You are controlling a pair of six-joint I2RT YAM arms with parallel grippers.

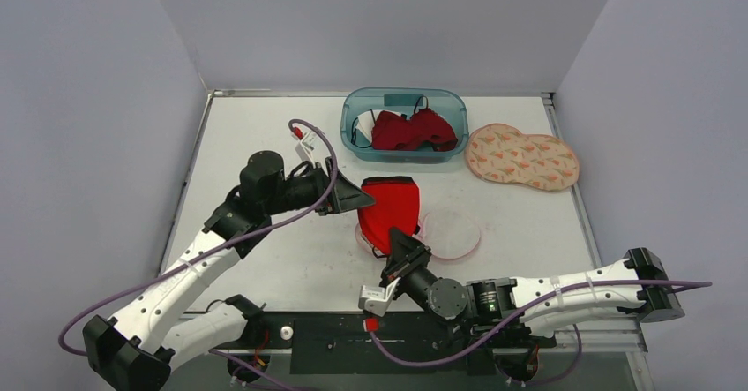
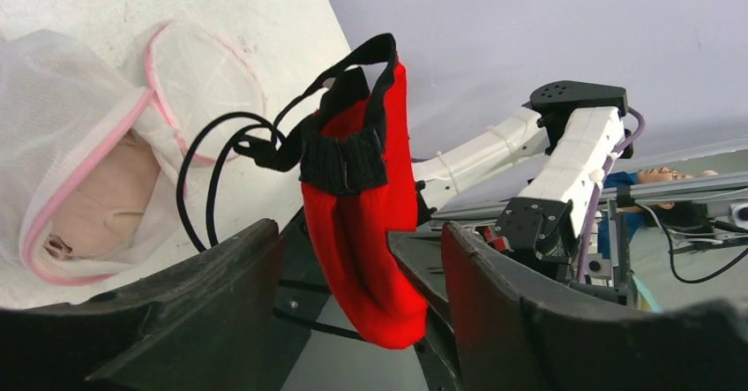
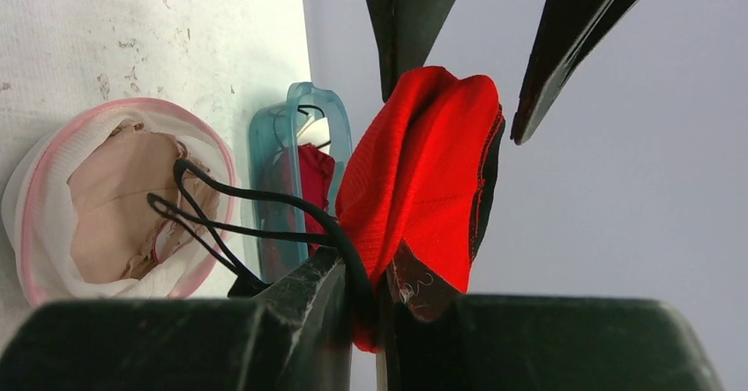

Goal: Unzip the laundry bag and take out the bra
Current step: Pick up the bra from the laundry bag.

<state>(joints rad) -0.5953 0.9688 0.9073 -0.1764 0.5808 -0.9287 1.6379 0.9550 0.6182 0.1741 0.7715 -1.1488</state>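
Right wrist view: the red bra (image 3: 423, 161), pinched by the right gripper (image 3: 377, 296) inside the wide-spread left gripper (image 2: 362, 272), is held beside the laundry bag (image 3: 26, 214), where its dangling straps (image 3: 220, 204) could be snagged.

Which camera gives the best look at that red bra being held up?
Left wrist: the red bra hangs nearly whole, black straps and band visible. Right wrist sees it bunched, its lower end pinched by fingers. The top view shows it clearly too, as a sizable red shape between the grippers.
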